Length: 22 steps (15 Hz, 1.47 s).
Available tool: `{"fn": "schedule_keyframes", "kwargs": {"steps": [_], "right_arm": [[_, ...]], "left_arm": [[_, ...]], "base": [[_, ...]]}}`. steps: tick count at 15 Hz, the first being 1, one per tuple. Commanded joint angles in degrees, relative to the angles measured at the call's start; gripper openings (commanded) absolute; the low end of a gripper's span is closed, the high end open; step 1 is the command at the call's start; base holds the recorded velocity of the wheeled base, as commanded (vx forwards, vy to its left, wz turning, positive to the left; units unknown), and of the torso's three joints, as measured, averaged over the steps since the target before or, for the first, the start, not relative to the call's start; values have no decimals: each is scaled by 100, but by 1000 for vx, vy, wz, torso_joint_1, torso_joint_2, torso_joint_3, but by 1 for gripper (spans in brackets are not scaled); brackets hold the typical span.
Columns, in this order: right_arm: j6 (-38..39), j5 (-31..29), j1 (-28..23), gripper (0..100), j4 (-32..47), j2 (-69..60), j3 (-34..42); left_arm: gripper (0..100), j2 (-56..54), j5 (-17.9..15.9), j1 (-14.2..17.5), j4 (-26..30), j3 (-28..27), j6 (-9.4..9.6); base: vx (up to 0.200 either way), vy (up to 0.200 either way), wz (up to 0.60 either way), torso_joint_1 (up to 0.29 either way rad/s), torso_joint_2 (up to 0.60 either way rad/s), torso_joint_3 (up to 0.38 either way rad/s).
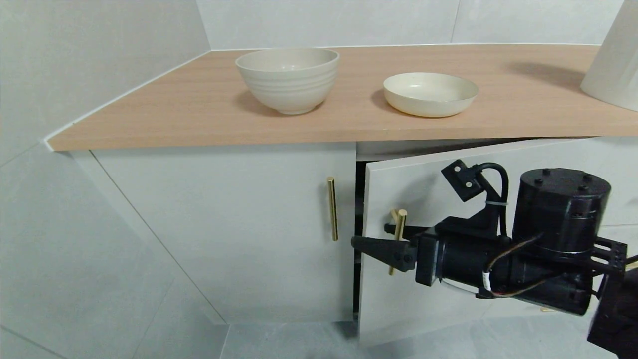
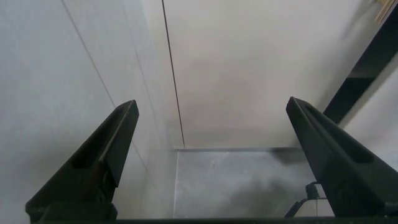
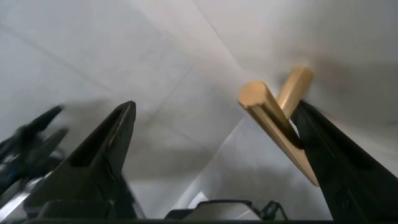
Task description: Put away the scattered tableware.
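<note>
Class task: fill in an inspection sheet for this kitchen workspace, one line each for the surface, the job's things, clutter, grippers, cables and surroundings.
Surface: wooden countertop; below it the right cabinet door is ajar and the left cabinet door is shut.
Job's things: deep bowl and shallow dish, upright, apart, both on the countertop.
Clutter: white object at the countertop's right end, cut off by the frame.
Grippers: right gripper open, fingers either side of the ajar door's brass handle; left gripper open, holding nothing.
Cables: black cable looped at the right wrist; thin wires along that arm.
Surroundings: pale tiled walls, grey floor.
</note>
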Motion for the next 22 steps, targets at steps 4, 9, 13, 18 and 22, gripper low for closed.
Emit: {"fn": "schedule_keyframes", "kwargs": {"steps": [4,9,13,18,22], "right_arm": [[10,140,66,100,11,-422,500],[-8,202,383,100,2,-827,1115],[1,210,418,100,11,-1284,1599],[1,202,558,100,11,-1345,1660],[-25,210,594,100,11,-1503,1739]], "left_arm": [[100,0,4,2,-4,0,0],[100,0,-5,2,-4,0,88],[100,0,4,2,-4,0,9],[100,53,-514,-7,93,-923,0],[100,1406,-1666,-7,963,-2487,-35]], "base": [[0,0,0,0,0,0],[0,0,0,0,0,0],[0,0,0,0,0,0],[0,0,0,0,0,0],[0,0,0,0,0,0]]}}
